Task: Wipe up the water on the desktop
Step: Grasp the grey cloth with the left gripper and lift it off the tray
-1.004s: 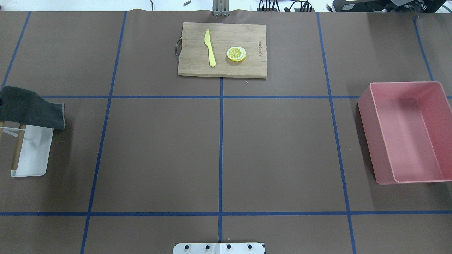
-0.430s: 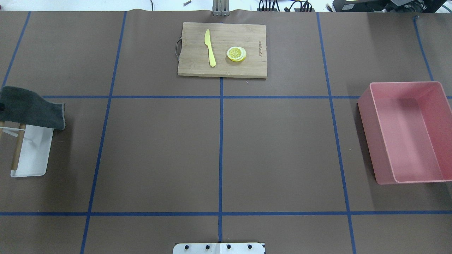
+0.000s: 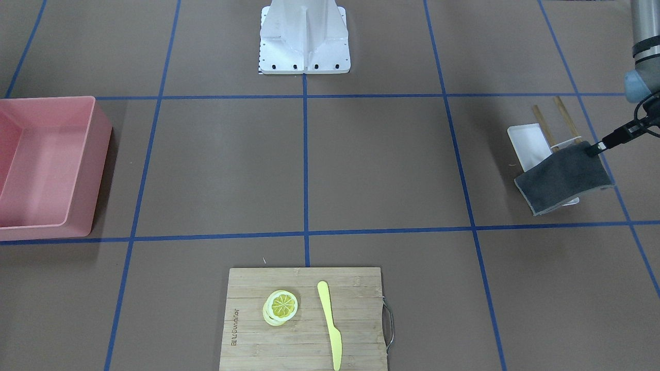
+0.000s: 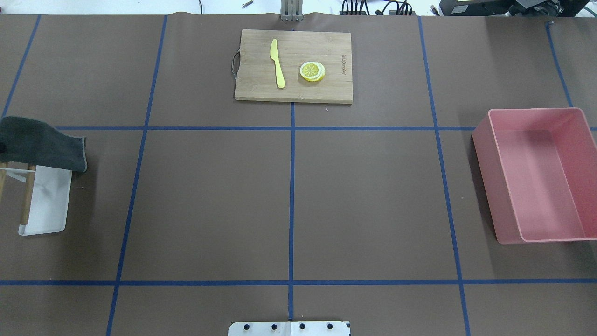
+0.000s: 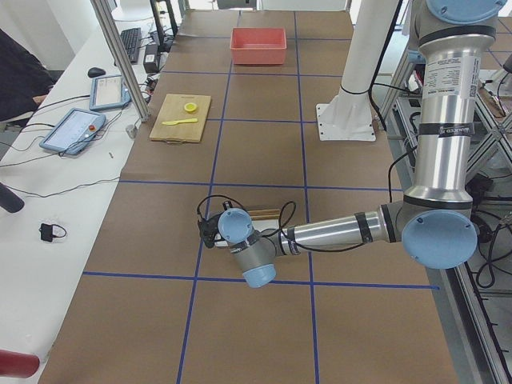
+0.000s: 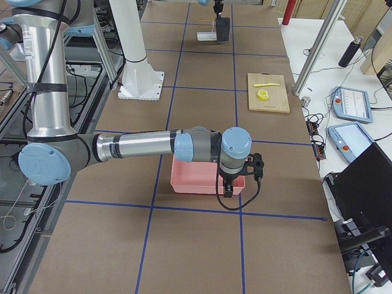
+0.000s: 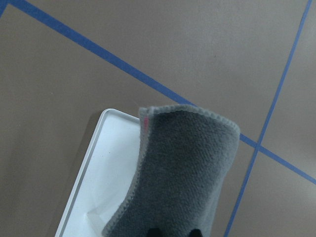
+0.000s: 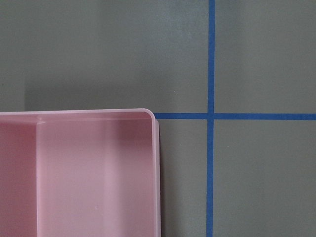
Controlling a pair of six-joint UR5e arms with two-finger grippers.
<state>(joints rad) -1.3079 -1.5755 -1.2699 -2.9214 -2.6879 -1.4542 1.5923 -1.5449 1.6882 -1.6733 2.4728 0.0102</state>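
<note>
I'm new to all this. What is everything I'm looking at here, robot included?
desktop: 1, brown with blue tape lines, under everything
board: 1, bamboo, far middle of desktop
knife: 1, yellow, on board
lemon slices: small stack, yellow, on board beside knife
bin: 1, pink, robot's right side
tray: 1, white, robot's left side
rods: 2, wooden, at tray
cloth: 1, dark grey, hanging over tray
base plate: 1, white, near middle edge
left arm: 1, silver, jaws closing on cloth
right arm: 1, silver, over bin; state of jaws unclear
</note>
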